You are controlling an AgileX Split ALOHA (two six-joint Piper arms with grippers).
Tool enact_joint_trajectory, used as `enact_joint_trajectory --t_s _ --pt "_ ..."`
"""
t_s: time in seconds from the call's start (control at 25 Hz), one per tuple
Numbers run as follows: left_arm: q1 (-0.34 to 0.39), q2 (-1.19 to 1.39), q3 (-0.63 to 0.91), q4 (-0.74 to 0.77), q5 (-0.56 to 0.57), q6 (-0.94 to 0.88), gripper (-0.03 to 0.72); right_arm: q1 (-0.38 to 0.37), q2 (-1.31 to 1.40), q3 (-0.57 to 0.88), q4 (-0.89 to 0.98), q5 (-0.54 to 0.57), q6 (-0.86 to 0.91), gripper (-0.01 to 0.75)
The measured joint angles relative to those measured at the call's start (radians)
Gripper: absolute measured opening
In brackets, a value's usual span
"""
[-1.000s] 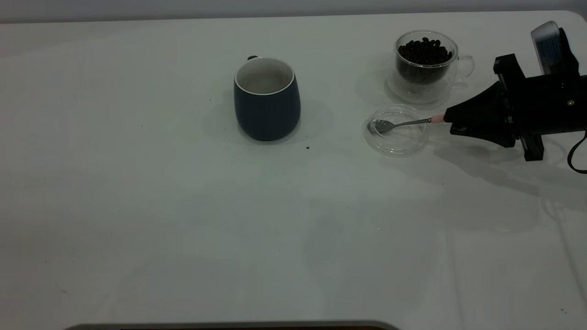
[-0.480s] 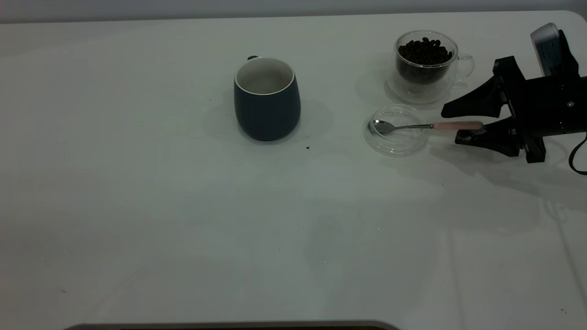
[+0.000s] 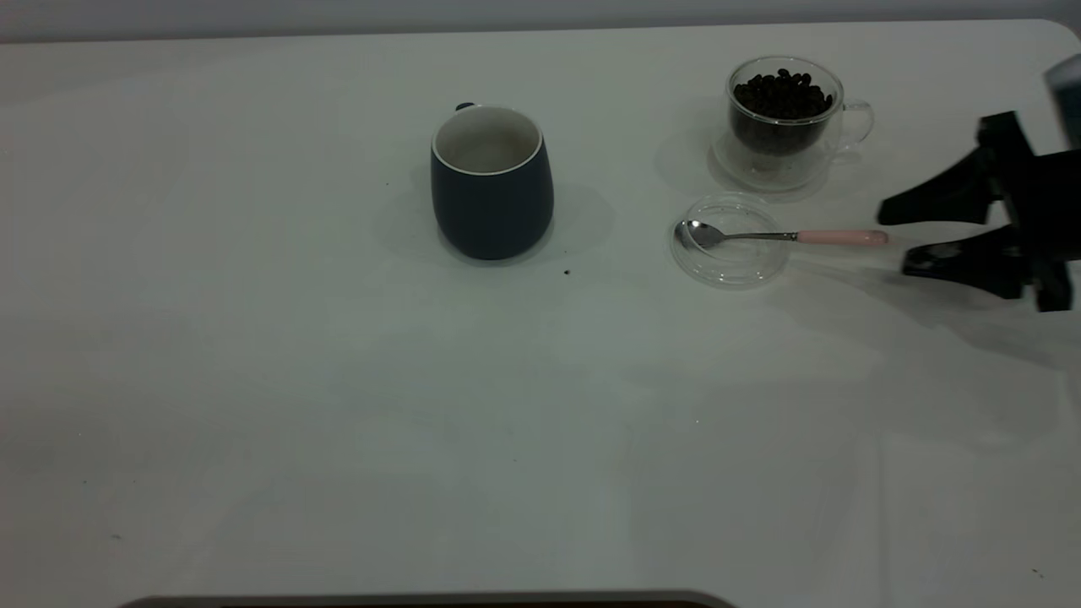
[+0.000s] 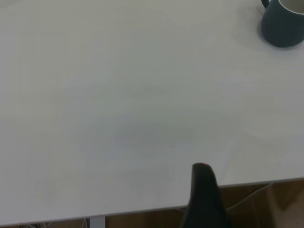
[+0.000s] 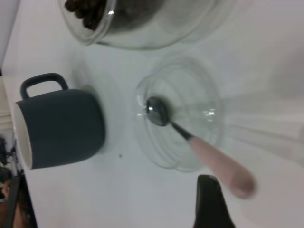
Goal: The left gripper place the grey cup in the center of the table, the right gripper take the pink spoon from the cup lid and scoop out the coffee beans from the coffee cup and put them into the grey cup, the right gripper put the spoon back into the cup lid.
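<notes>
Nearest part of the table (image 3: 507, 473) is just bare white top with a few dark specks, nothing to grab. The left gripper (image 4: 203, 199) is parked off the near edge over there, and only one dark finger shows in its wrist view, so I can't tell if it's spread or closed.

Going farther in, the grey cup (image 3: 491, 180) sits upright around the middle, and I can't make out any beans inside it from here. Off to its right is the cup lid (image 3: 731, 240) with the pink spoon (image 3: 785, 236) lying in it: bowl inside the lid, pink handle sticking out over the rim to the right. The right gripper (image 3: 916, 234) is just past the handle tip, fingers spread wide, holding nothing and not touching the spoon.

My guess is the spoon is light and stiff, with a slick metal stem, so the pink handle end is the place to pinch it. The lid looks light enough to skid if bumped.

Farthest back right is the coffee cup (image 3: 785, 122), full of coffee beans (image 3: 781, 93). Glass, so probably fragile.

No brands or writing readable anywhere.
</notes>
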Motion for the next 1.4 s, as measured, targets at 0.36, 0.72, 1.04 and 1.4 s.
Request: enact_joint_trajectory --t_s 0.36,0.72,1.04,1.4 --pt "0.000 0.000 0.000 0.000 0.000 0.000 0.586 -0.031 -0.340 0.001 -0.454 -0.082 0.318 0.510" --pt "0.000 0.000 0.000 0.000 0.000 0.000 0.586 0.137 -0.881 0.004 -1.124 0.005 1.001 0.510" --pt "0.000 0.000 0.000 0.000 0.000 0.000 0.586 0.284 -1.287 0.012 -1.389 0.203 1.225 0.510" --pt "0.000 0.000 0.000 0.000 0.000 0.000 0.586 0.293 -1.617 0.122 -1.457 0.319 1.245 0.510"
